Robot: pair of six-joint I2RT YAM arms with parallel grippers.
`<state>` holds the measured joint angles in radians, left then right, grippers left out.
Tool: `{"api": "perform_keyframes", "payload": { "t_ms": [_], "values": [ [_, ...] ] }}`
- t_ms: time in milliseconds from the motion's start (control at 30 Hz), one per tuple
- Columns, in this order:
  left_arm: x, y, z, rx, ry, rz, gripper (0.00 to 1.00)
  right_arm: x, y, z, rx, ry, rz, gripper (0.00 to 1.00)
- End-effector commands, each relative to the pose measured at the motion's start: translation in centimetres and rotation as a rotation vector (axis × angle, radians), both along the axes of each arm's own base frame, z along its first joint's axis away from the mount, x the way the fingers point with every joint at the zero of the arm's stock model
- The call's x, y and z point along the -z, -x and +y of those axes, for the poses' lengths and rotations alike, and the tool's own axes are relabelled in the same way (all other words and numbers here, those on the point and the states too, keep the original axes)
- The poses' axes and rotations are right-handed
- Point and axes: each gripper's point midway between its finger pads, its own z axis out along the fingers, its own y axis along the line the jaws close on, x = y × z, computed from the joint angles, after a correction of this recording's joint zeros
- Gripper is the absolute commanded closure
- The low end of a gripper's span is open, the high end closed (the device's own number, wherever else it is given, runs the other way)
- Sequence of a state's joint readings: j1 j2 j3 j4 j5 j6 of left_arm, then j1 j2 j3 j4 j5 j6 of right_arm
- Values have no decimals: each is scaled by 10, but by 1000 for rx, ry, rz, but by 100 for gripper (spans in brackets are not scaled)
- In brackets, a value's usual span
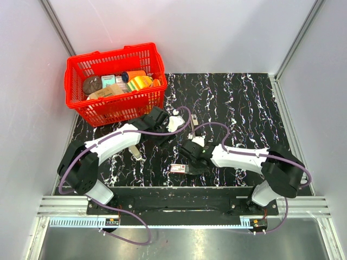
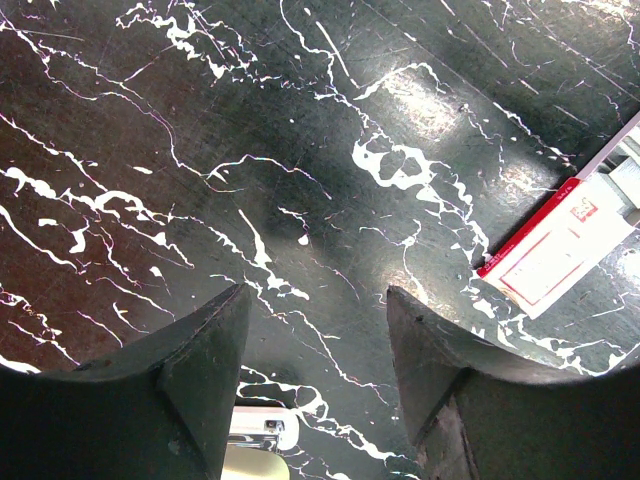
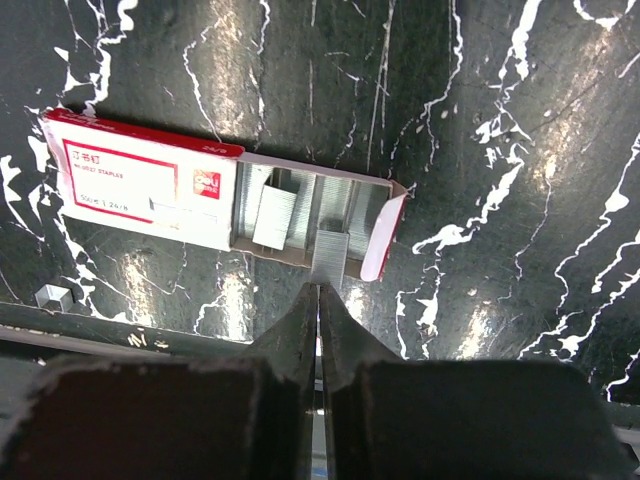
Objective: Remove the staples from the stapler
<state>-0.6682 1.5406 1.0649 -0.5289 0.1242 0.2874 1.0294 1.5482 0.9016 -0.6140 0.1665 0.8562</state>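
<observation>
Down on the black marbled table [image 1: 244, 108], the stapler [image 1: 135, 152] lies at about 8 o'clock from the table's middle, partly under the left arm's forearm and untouched by either gripper. In the left wrist view only its pale end shows, at 6 o'clock on the bottom edge between the finger roots. The left gripper [image 2: 315, 345] hangs over bare table with its fingers [image 2: 210, 370] wide apart and nothing between them.

At roughly 6 o'clock from the table's middle sits a white staple box [image 3: 150, 185] with red print. Its tray [image 3: 375, 235] is slid out toward 3 o'clock in the right wrist view, and silvery staple strips [image 3: 272, 215] lie inside. The right gripper [image 3: 319, 295] stands at the tray's near edge with its jaws pressed together, only a hairline gap showing. One strip [image 3: 330, 258] juts over that edge right at the tips; whether they nip it I cannot tell. A small loose clump of staples [image 3: 50, 295] rests on the table at 9 o'clock from the fingers.

A red basket [image 1: 76, 67] of assorted goods stands at 10 o'clock, well apart from the stapler.
</observation>
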Motion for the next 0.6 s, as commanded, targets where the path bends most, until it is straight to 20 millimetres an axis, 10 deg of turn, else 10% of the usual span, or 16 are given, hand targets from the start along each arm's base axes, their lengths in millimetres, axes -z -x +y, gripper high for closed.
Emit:
{"api": "perform_keyframes", "payload": {
  "t_ms": [0, 567],
  "values": [
    [-14, -7, -7, 2, 46, -38, 39, -9, -13, 7, -14, 1, -45, 93],
    [-10, -3, -7, 9, 48, -24, 39, -14, -24, 6, -16, 21, -87, 93]
  ]
}}
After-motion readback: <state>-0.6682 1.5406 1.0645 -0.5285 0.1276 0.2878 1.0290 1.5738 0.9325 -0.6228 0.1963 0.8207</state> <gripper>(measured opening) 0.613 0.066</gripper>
